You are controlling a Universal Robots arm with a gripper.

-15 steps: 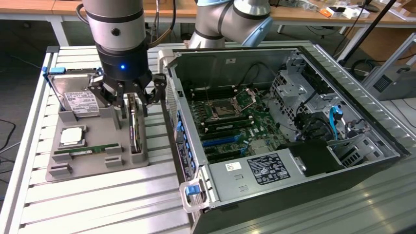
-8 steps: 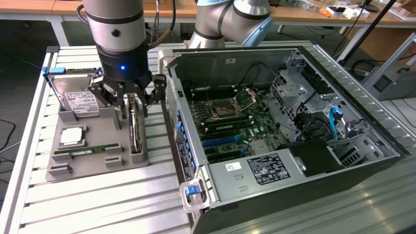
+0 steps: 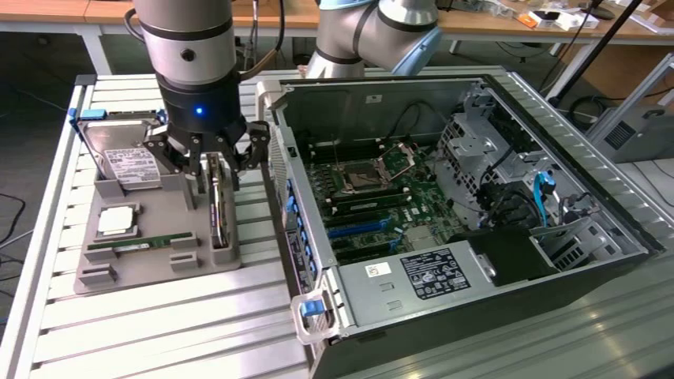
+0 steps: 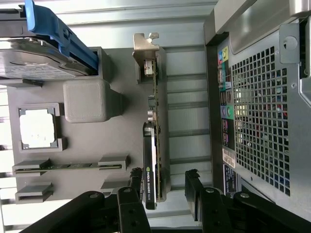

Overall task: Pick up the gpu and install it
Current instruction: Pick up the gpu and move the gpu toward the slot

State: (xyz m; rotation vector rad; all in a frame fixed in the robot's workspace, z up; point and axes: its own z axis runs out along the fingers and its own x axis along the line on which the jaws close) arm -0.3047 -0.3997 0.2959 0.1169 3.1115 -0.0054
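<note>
Jaws partly open, gripping nothing, hanging low over the gpu [image 4: 151, 155] with one to each flat side of it. Astride the end farthest from the silver bracket [image 4: 146, 48], close by the card but, as far as can be told from the wrist view, not pressing on it (gap on the case side plainly the wider).

Gpu on edge, upright in a slot of the grey holder tray [image 3: 158, 268], along the tray's side nearest the computer case [image 4: 262, 121]. Not lifted, not installed.

Judged light, thin and stiff: a board with small parts standing off it, so fragile under a hard squeeze or a twist. Best held across the two flat faces, square to the board and well down from the top edge, clear of the bracket and of the lower edge seated in the slot. Smooth faces, likely to slip if pinched only along the top. Prone to jam in the slot if drawn out at a tilt.

Further out on the same tray: hard drive [image 3: 132, 162] propped at the far end, processor chip [image 3: 116, 221] in its square nest, green RAM stick [image 3: 142, 243] in a narrow groove. Tray on a slatted metal surface [image 3: 158, 332]. At the exterior view's right, case lying open on its side, motherboard [image 3: 384, 185] exposed, blue card slots [image 3: 353, 229] free, power supply [image 3: 427, 276] at the near end.
</note>
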